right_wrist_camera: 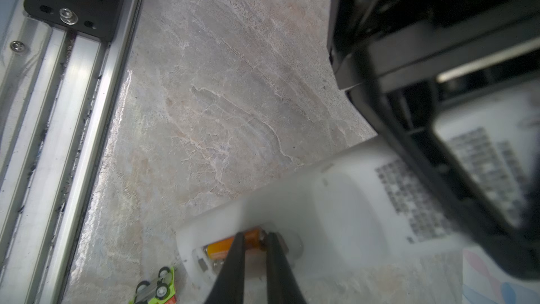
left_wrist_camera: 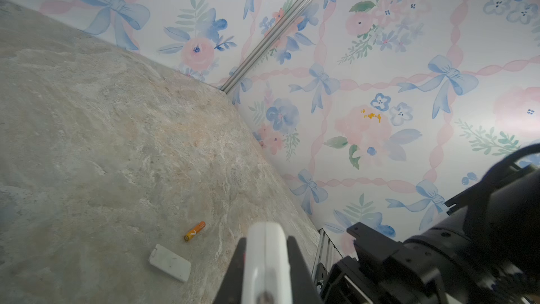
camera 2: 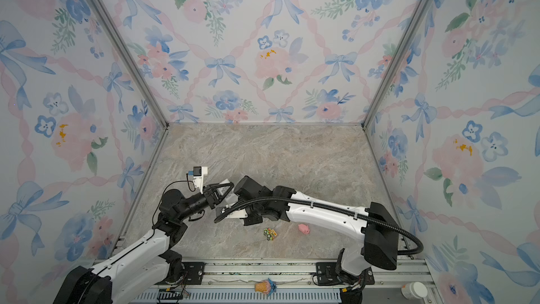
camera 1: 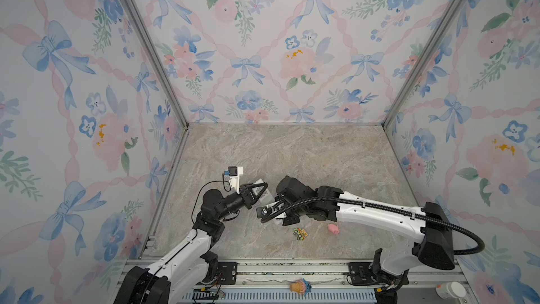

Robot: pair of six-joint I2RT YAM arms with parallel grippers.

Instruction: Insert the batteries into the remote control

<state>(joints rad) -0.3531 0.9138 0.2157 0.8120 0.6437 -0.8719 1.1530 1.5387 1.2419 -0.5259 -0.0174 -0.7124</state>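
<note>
Right wrist: toy car (right_wrist_camera: 155, 288) beside remote control (right_wrist_camera: 336, 214), pinched by left tool (left_wrist_camera: 267, 247); right tool (right_wrist_camera: 254, 238) state unclear.

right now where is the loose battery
In the left wrist view the loose battery lies flat on the marble tabletop, close beside the white battery cover but not touching it; the top views do not show it.

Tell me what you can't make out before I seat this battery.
- Whether the battery sits fully in the remote control: right wrist view, blurred, the right gripper covers it.
- Whether that gripper grips or only presses it: same view.
- Both top views: the right arm hides the remote control's battery end.
</note>
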